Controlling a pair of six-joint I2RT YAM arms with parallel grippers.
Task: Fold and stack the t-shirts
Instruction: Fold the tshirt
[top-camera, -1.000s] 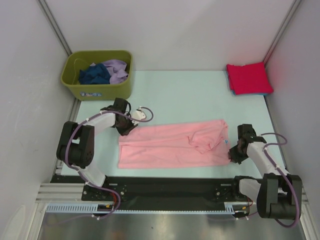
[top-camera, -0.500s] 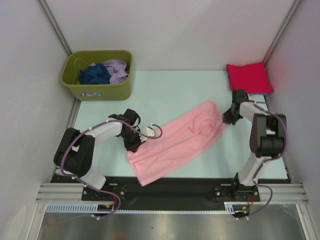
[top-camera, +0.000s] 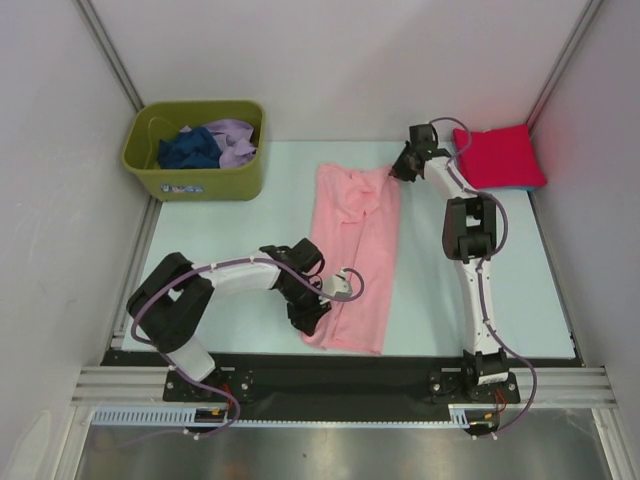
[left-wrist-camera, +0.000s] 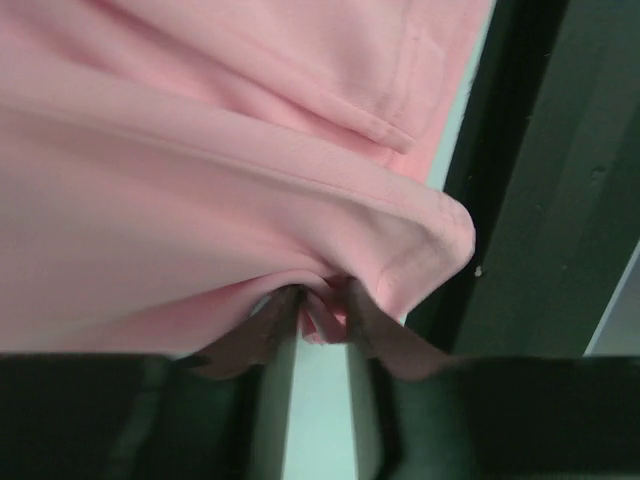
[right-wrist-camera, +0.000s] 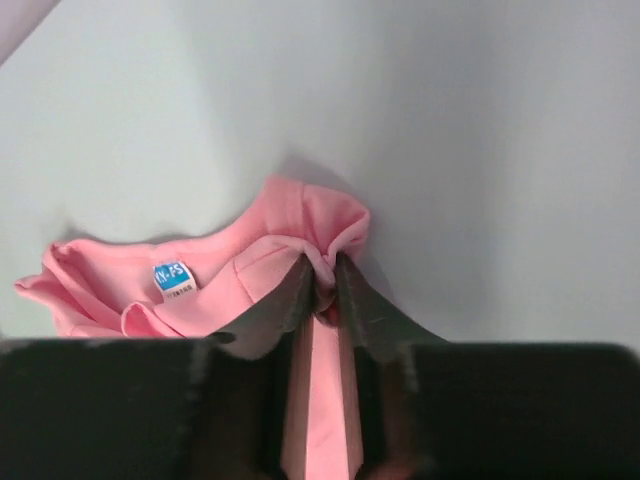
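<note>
The light pink t-shirt (top-camera: 355, 255) lies folded lengthwise in a long strip running from near to far on the table. My left gripper (top-camera: 312, 312) is shut on its near-left hem corner (left-wrist-camera: 325, 310) close to the black front rail. My right gripper (top-camera: 403, 167) is stretched far out and shut on the far-right edge by the collar (right-wrist-camera: 322, 265); a blue neck label (right-wrist-camera: 172, 277) shows beside it. A folded red t-shirt (top-camera: 497, 155) lies on a light blue one at the far right. Navy (top-camera: 188, 149) and lavender (top-camera: 233, 140) shirts sit crumpled in the bin.
The olive-green bin (top-camera: 196, 178) stands at the far left corner. White walls close in the left, far and right sides. The black rail (top-camera: 330, 375) runs along the near edge, just below the left gripper.
Both arms have swung the pink shirt round from lying crosswise to lying lengthwise. The right gripper moved far forward and left; the left gripper moved right and nearer.
</note>
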